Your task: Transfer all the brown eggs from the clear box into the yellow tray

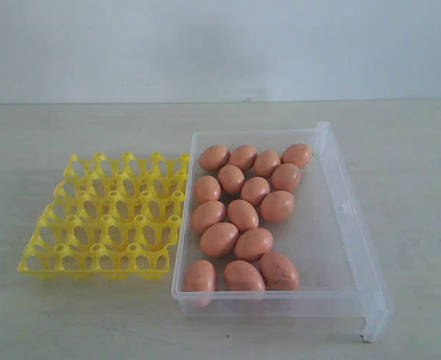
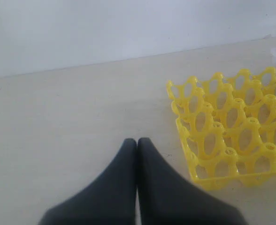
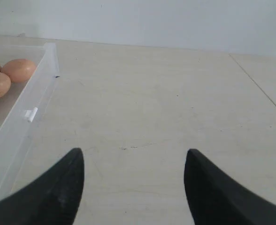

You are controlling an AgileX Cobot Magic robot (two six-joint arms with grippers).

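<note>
Pale beige tabletop (image 1: 55, 315) runs back to a plain white wall (image 1: 220, 45). In the exterior view we count sixteen brown eggs (image 1: 242, 214), all lying in the clear box (image 1: 340, 202), just beside the yellow tray (image 1: 104, 217). Only the wrist views show us the grippers. The left gripper (image 2: 137, 140), fingers pressed together, hangs near the tray's corner. The right gripper (image 3: 133, 157), fingers spread wide, hovers over bare table alongside the box's flanged wall.
</note>
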